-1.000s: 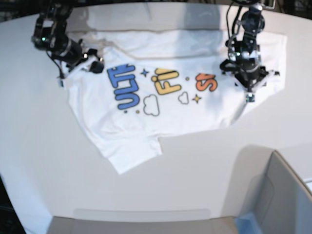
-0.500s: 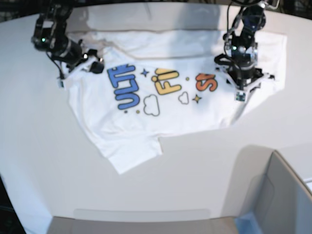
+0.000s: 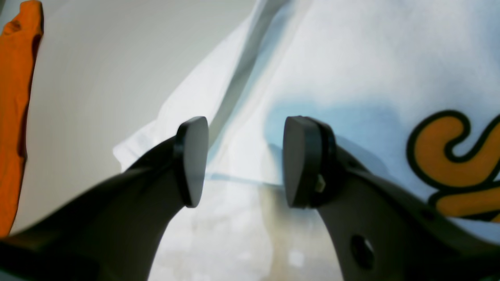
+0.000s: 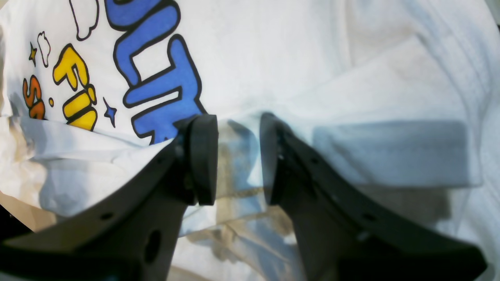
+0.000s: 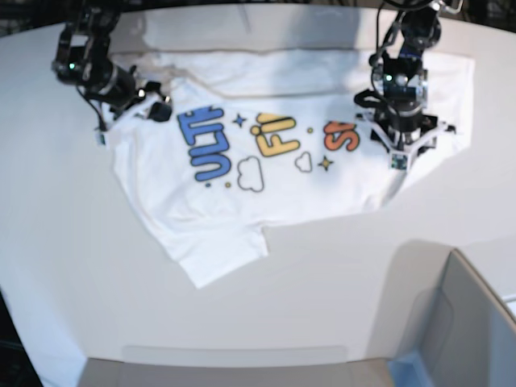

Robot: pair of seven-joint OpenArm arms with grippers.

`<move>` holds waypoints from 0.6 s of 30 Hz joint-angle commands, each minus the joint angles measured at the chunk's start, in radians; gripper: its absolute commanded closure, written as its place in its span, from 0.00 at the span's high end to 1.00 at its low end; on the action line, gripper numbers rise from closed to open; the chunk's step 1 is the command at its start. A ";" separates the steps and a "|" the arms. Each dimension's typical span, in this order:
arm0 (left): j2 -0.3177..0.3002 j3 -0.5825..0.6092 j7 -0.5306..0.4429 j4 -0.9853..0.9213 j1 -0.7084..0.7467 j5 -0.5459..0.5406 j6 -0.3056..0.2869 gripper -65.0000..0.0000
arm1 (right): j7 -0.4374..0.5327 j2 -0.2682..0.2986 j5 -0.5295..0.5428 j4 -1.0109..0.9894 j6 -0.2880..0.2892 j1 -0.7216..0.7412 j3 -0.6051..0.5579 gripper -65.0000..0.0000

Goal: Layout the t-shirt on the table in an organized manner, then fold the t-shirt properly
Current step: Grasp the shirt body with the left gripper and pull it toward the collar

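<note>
The white table [image 5: 72, 266] is carrying the t-shirt [image 5: 242, 201], which is lying spread print-up toward its curved far edge. A grey box [image 5: 472, 330] is sitting at the near right corner.

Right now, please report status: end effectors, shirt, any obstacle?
Left end effector open above shirt. Right end effector part open above shirt. Shirt print-up, hem rumpled. No obstacle seen.
</note>
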 commanded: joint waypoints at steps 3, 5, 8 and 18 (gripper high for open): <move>-0.015 -0.007 -0.022 -0.049 -0.016 0.015 0.008 0.49 | -0.034 0.010 -0.064 -0.008 -0.022 -0.008 0.000 0.31; -0.015 -0.007 -0.023 -0.084 -0.019 0.017 0.010 0.49 | -0.034 0.010 -0.064 -0.008 -0.022 -0.008 0.000 0.31; -0.019 -0.007 -0.023 -0.133 -0.057 0.017 0.033 0.49 | -0.034 0.010 -0.064 -0.008 -0.022 -0.008 0.000 0.31; -0.079 -0.004 -0.068 -0.205 -0.086 0.017 0.128 0.49 | -0.034 0.005 -0.062 -0.008 -0.022 -0.014 0.000 0.31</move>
